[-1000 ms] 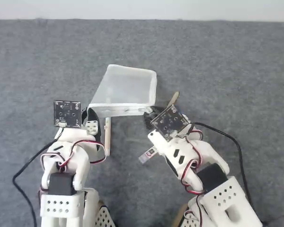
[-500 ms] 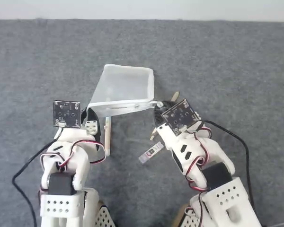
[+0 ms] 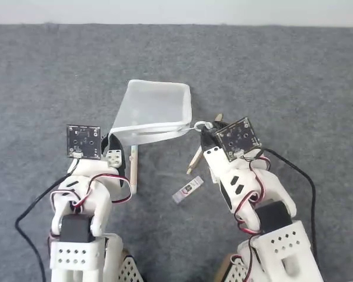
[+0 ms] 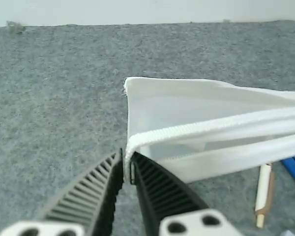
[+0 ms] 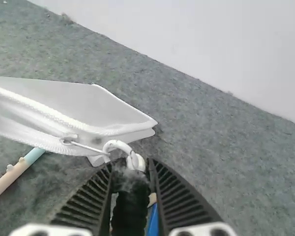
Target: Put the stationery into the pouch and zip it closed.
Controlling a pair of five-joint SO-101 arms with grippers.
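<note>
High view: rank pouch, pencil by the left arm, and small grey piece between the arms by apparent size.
Largest to smallest:
1. pouch
2. pencil
3. grey piece
The gaps are clear.

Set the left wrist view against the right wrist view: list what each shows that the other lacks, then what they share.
Left wrist, not right wrist: the left gripper, shut on the end corner of the translucent white zip pouch.
Right wrist, not left wrist: the right gripper, shut on the white zip-pull ring, and the small slider on the zip.
Both: the pouch, the grey carpet, the pale wall, and a pale wooden stick by the pouch; I cannot tell whether it is the same stick.
</note>
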